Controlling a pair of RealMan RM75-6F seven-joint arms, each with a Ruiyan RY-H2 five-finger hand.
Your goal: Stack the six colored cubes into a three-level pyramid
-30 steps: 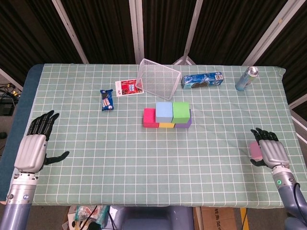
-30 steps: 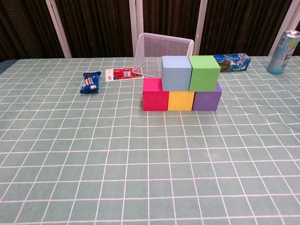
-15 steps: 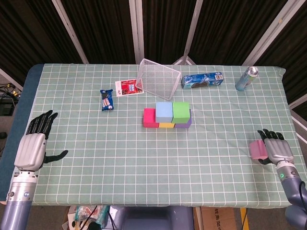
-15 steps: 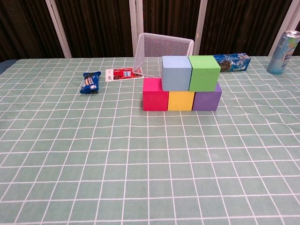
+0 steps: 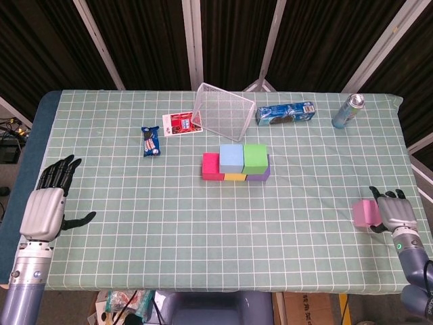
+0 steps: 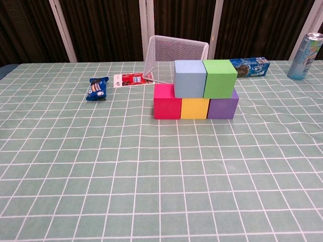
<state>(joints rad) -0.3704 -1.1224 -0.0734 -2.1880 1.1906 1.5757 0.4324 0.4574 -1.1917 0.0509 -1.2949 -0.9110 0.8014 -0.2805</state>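
Five-cube stack [image 5: 235,163] at mid-worktop [image 5: 169,223]: red, yellow, purple below; blue, green on top. Right robot hand [image 5: 396,213] far right of stack, closing around pink cube [image 5: 363,213]. Left robot hand [image 5: 49,203] far left of stack, fingers spread, holding nothing. Wire basket [image 5: 222,112] just behind stack.

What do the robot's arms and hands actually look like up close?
Each hand, left hand and right hand, has a silver-grey back and black fingers. The forearms are blue-grey with silver wrist cuffs; a small green light glows on the right wrist.

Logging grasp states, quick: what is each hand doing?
Left hand: open, holding nothing.
Right hand: closing around the pink cube.
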